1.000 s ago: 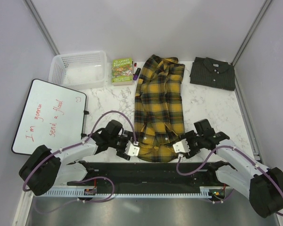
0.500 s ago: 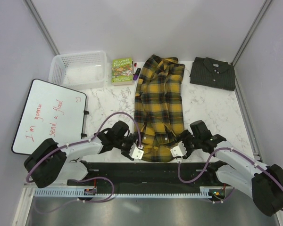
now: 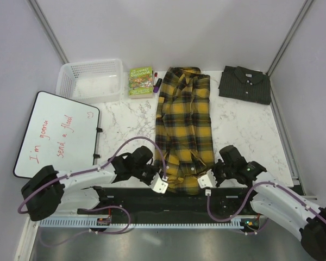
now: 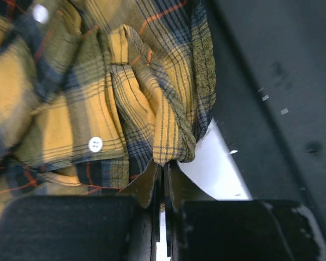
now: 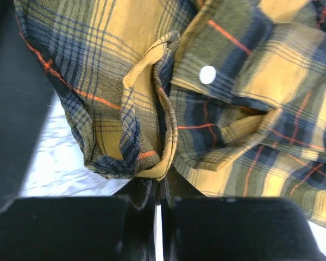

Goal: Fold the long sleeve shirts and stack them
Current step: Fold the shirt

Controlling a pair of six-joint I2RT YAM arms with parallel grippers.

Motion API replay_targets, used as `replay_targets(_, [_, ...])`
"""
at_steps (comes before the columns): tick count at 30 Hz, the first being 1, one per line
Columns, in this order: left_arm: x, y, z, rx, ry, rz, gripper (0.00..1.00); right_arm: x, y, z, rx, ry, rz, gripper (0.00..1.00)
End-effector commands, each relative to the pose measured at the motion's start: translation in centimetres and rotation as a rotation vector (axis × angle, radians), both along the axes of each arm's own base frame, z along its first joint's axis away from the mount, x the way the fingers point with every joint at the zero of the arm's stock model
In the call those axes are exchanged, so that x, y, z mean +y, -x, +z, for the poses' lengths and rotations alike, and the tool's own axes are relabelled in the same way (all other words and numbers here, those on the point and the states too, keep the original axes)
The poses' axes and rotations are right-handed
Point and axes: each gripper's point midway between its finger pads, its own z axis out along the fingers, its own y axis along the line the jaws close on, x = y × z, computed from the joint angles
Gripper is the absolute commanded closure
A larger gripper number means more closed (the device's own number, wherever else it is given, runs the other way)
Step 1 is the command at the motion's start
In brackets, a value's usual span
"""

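The yellow-and-black plaid shirt (image 3: 183, 125) lies lengthwise in the middle of the table, collar at the far end and hem at the near edge. My left gripper (image 3: 162, 185) is shut on the hem's left corner. In the left wrist view the jaws (image 4: 163, 166) pinch a bunched fold of plaid cloth (image 4: 70, 119). My right gripper (image 3: 205, 180) is shut on the hem's right corner, and its wrist view shows a rolled edge of plaid (image 5: 250, 81) clamped at the jaws (image 5: 162, 182). The dark charcoal shirt (image 3: 245, 84) lies folded at the back right.
A white basket (image 3: 90, 79) stands at the back left with a green book (image 3: 140, 81) and markers (image 3: 157, 82) beside it. A whiteboard (image 3: 57, 134) with red writing lies at the left. The black base rail (image 3: 168, 199) runs along the near edge.
Both grippers went from open to shut on the plaid hem's corners and drew back toward the near edge. The shirt slid nearer and lies straighter and narrower.
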Motion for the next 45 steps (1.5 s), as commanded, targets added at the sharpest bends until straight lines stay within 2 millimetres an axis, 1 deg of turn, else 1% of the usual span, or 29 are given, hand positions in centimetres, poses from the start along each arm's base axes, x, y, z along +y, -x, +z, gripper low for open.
replay_targets(1, [0.6, 3.7, 2.7, 0.114, 0.028, 0.017, 0.98, -0.8, 3.2, 1.9, 0.107, -0.011, -0.031, 1.00])
replay_targets(3, [0.8, 4.3, 3.9, 0.111, 0.050, 0.027, 0.98, -1.0, 3.8, 3.4, 0.083, -0.043, -0.035, 1.00])
replay_targets(5, [1.4, 4.4, 4.2, 0.120, 0.040, 0.058, 0.98, -1.7, 5.1, 3.8, 0.116, -0.039, -0.042, 1.00])
replay_targets(6, [1.3, 4.5, 5.3, 0.120, 0.066, 0.064, 0.98, -1.9, 5.4, 4.6, 0.098, -0.052, -0.039, 1.00])
replay_targets(8, [1.6, 5.2, 5.7, 0.148, 0.072, 0.064, 0.98, -1.8, 4.9, 5.3, 0.058, -0.078, -0.050, 1.00])
replay_targets(11, [1.8, 5.5, 5.8, 0.138, 0.072, 0.058, 0.98, -1.8, 5.4, 4.8, 0.106, -0.052, -0.038, 1.00])
replay_targets(14, [1.7, 5.2, 6.0, 0.136, 0.070, 0.073, 0.98, -1.7, 5.2, 5.4, 0.129, -0.058, -0.072, 1.00])
replay_targets(17, [1.2, 4.1, 7.0, 0.116, 0.096, 0.123, 0.98, -1.3, 3.8, 6.7, 0.090, -0.088, -0.121, 1.00])
replay_targets(19, [0.7, 3.0, 7.9, 0.096, 0.120, 0.152, 0.98, -1.2, 1.6, 7.8, 0.044, -0.102, -0.211, 1.00])
replay_targets(20, [0.4, 1.9, 9.0, 0.094, 0.146, 0.167, 0.98, -1.2, 1.1, 7.5, 0.056, -0.077, -0.223, 1.00])
replay_targets(22, [-0.2, 0.5, 10.3, 0.100, 0.184, 0.189, 0.98, -0.3, -0.5, 9.6, 0.039, -0.115, -0.252, 1.00])
replay_targets(23, [-0.3, -1.8, 11.4, 0.097, 0.202, 0.235, 0.98, 0.2, -1.4, 10.6, 0.039, -0.118, -0.255, 1.00])
replay_targets(25, [-0.7, -3.8, 12.3, 0.120, 0.217, 0.265, 0.98, 1.0, -3.2, 11.8, 0.009, -0.137, -0.260, 1.00])
replay_targets(26, [-0.9, -6.4, 12.9, 0.123, 0.216, 0.311, 0.98, 1.1, -4.8, 12.1, 0.017, -0.135, -0.275, 1.00])
replay_targets(28, [-1.2, -8.6, 13.7, 0.134, 0.231, 0.337, 0.98, 1.2, -6.9, 12.7, 0.016, -0.144, -0.277, 1.00])
replay_targets(29, [-1.1, -11.0, 15.1, 0.107, 0.257, 0.367, 0.98, 0.9, -9.1, 13.2, 0.050, -0.160, -0.314, 1.00])
replay_targets(31, [-0.9, -14.5, 14.4, 0.111, 0.251, 0.423, 0.98, 0.5, -11.5, 13.6, 0.066, -0.164, -0.344, 1.00])
replay_targets(32, [-1.1, -16.3, 15.6, 0.088, 0.270, 0.437, 0.98, 0.2, -13.8, 13.5, 0.088, -0.160, -0.371, 1.00])
replay_targets(33, [-1.3, -17.7, 13.8, 0.123, 0.237, 0.459, 0.98, 0.1, -14.9, 13.3, 0.095, -0.154, -0.378, 1.00])
replay_targets(34, [-0.8, -19.3, 13.6, 0.123, 0.236, 0.490, 0.98, -0.3, -16.1, 12.9, 0.103, -0.148, -0.393, 1.00])
replay_targets(35, [-1.1, -21.1, 14.4, 0.091, 0.256, 0.503, 0.98, 0.1, -17.7, 12.0, 0.130, -0.135, -0.394, 1.00])
replay_targets(36, [-1.1, -22.4, 12.2, 0.121, 0.222, 0.526, 0.98, 0.3, -18.5, 11.5, 0.140, -0.132, -0.395, 1.00])
replay_targets(37, [-0.6, -23.7, 11.5, 0.121, 0.211, 0.557, 0.98, 0.4, -19.2, 10.8, 0.154, -0.123, -0.399, 1.00])
replay_targets(38, [-0.7, -25.2, 11.5, 0.106, 0.206, 0.575, 0.98, 0.6, -20.1, 9.1, 0.194, -0.106, -0.415, 1.00])
replay_targets(39, [-0.7, -26.1, 10.8, 0.108, 0.192, 0.591, 0.98, 0.5, -21.1, 8.6, 0.184, -0.104, -0.434, 1.00])
replay_targets(40, [-0.5, -27.0, 8.5, 0.138, 0.159, 0.608, 0.98, 0.3, -21.7, 7.8, 0.194, -0.094, -0.444, 1.00])
replay_targets(41, [-0.8, -28.0, 8.7, 0.131, 0.163, 0.622, 0.98, 0.2, -22.4, 6.4, 0.208, -0.081, -0.459, 1.00])
replay_targets(43, [-0.8, -29.3, 7.0, 0.142, 0.138, 0.645, 0.98, -0.6, -23.1, 5.3, 0.225, -0.073, -0.499, 1.00])
replay_targets(45, [-1.0, -30.0, 6.5, 0.141, 0.139, 0.657, 0.98, -1.0, -23.8, 4.0, 0.237, -0.073, -0.530, 1.00])
